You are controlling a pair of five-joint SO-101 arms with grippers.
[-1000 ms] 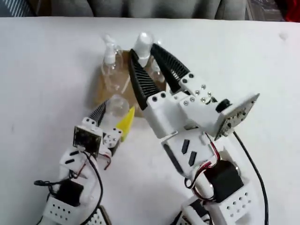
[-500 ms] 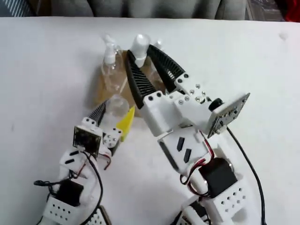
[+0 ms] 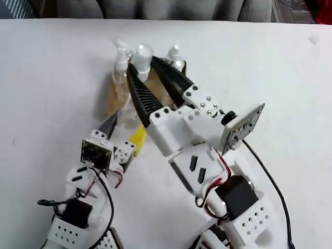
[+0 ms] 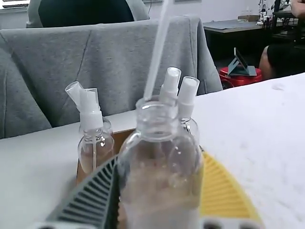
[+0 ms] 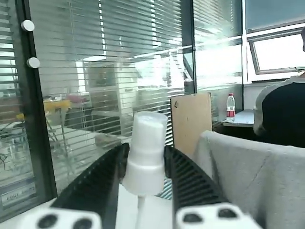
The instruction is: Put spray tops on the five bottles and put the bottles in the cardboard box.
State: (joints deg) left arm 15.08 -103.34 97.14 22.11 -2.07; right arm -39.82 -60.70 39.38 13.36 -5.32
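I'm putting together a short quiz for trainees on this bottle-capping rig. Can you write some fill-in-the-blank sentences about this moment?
1. The right gripper is shut on a spray top whose colour is ____.
2. The left gripper is shut on a clear bottle; one finger is grey, the other ____.
3. Behind it, the capped bottles stand in a ____ box.

Missing words: white; yellow; cardboard.
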